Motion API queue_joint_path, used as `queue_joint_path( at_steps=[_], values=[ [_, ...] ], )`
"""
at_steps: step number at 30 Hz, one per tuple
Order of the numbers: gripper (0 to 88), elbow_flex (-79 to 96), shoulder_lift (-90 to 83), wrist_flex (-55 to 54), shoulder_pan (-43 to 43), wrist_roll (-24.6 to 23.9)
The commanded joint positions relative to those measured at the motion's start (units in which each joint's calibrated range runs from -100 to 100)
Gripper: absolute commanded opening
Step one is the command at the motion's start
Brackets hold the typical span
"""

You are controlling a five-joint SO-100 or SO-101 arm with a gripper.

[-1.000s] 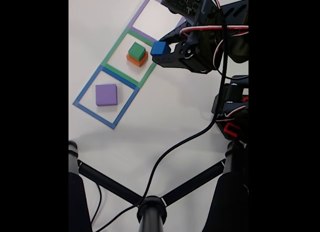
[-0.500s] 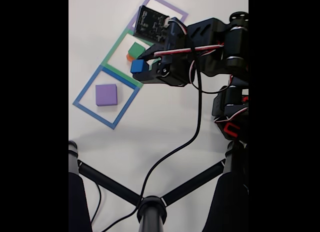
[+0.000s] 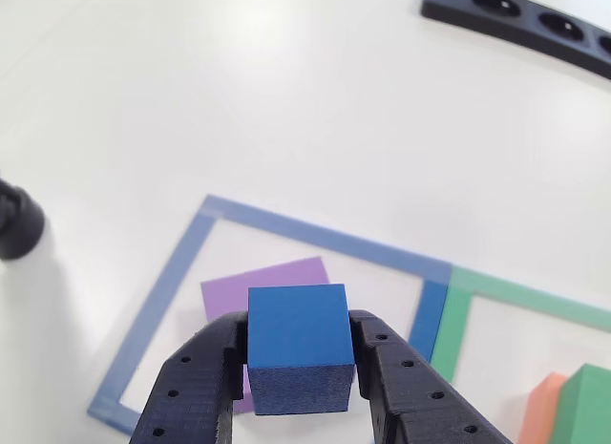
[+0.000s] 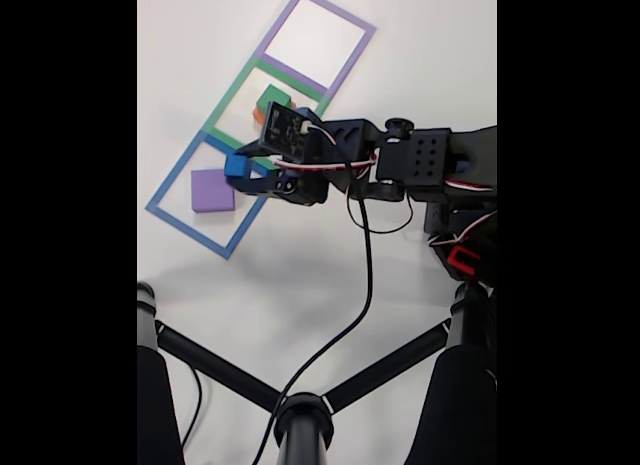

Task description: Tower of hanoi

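White table (image 4: 300,275), blue-framed square (image 4: 318,37) beyond fingers (image 3: 215,387)

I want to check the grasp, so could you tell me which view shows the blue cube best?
The other view: the blue cube is large and close, clamped in the hand. In the fixed view the cube is small, beside the purple block.

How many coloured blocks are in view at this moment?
4: a blue block held in the gripper; a purple block in the blue square; a green block on an orange block in the green square.
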Motion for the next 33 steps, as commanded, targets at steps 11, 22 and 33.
queue_joint_path(
  at_steps=[11,22,33],
  values=[
    [1.9,-2.03,33.52,-40.71,-0.73,0.79],
    [2.1,-8.85,45.46,-48.16,-1.65,0.79],
    [3.4,-10.57,50.67,-51.8,-1.8,0.79]
  ],
)
